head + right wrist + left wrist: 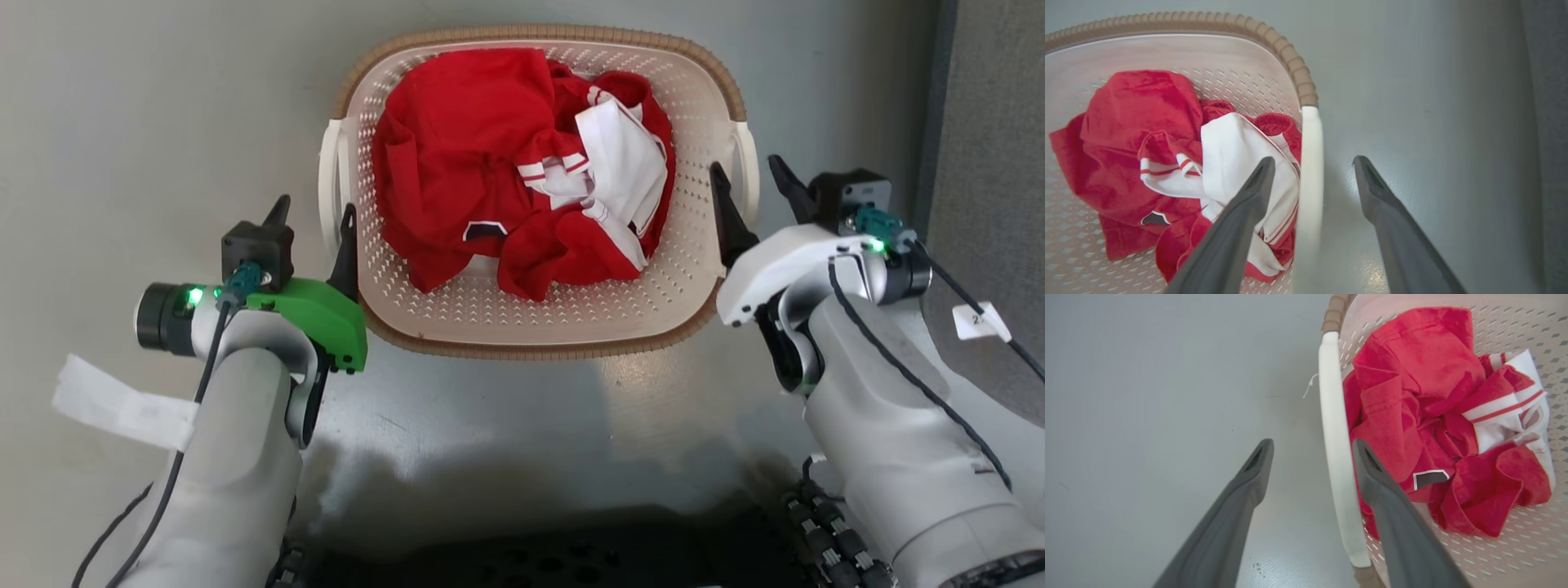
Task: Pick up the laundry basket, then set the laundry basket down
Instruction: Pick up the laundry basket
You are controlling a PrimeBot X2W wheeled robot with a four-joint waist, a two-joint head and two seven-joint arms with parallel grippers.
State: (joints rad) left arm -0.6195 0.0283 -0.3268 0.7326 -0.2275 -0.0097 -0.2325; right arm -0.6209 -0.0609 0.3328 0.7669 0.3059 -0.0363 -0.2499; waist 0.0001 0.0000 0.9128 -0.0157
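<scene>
Two arms frame the job in your head view. The laundry basket (539,347) is centre-top over the grey floor (122,122), long side toward you, w/ a crumpled heap of red and white clothes (465,147) inside. From above you can't tell if its base touches the floor. The left gripper (317,206) is at the basket's left side, jaws apart, w/ one finger outside the wall and one just inside, by the near end of the left handle (326,171). The right gripper (744,165) mirrors it, jaws apart and straddling the right handle (752,196).

Left wrist view: the left gripper (1312,443) is spread wide. The left handle (1336,428) runs up btwn the two fingers, much nearer the inner one. That inner finger is inside the basket (1515,555), in front of the red cloth. The outer finger is over bare floor w/ a clear gap to the handle. No squeeze on the handle, and you can't tell if the inner finger touches it.

Right wrist view: same picture flipped. The right gripper (1313,159) is spread, w/ the right handle (1310,163) btwn the fingers and closer to the inner one. That inner finger is in front of the white cloth. The outer finger is over floor, well off the handle. The basket's brown rim (1290,57) curves away above the handle's far end.
</scene>
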